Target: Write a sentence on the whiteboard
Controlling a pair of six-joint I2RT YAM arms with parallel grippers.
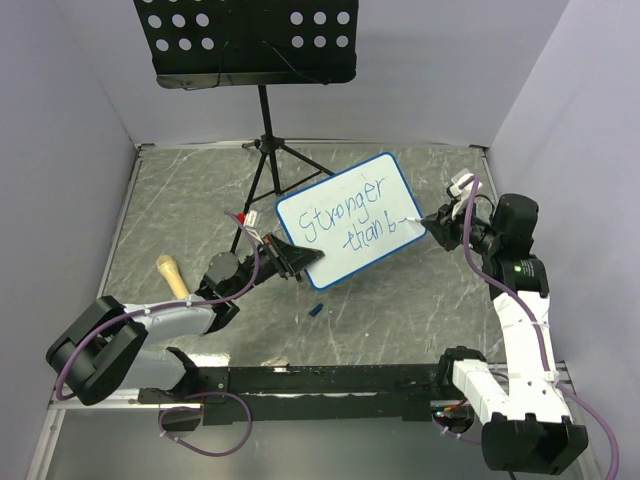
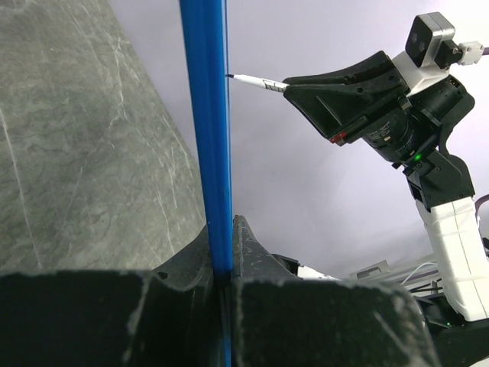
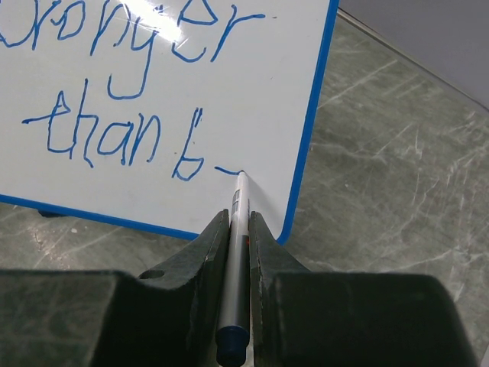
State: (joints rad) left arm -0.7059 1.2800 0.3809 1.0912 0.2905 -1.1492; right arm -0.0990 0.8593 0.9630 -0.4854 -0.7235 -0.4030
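The whiteboard (image 1: 398,205) is held tilted above the table (image 1: 400,320), mid-scene, in front of the music stand (image 1: 262,130). The left gripper (image 1: 292,262) is pressed together on the board's lower left blue edge. The right gripper (image 1: 432,222) pinches a pen (image 3: 234,306). The pen's tip touches the board's lower right, at the end of a short dash after "b". The sentence (image 3: 114,138), in blue, reads "Stronger than b" on two slanted lines. A small blue thing (image 1: 316,310), maybe the pen's cap, lies on the table just in front of the board.
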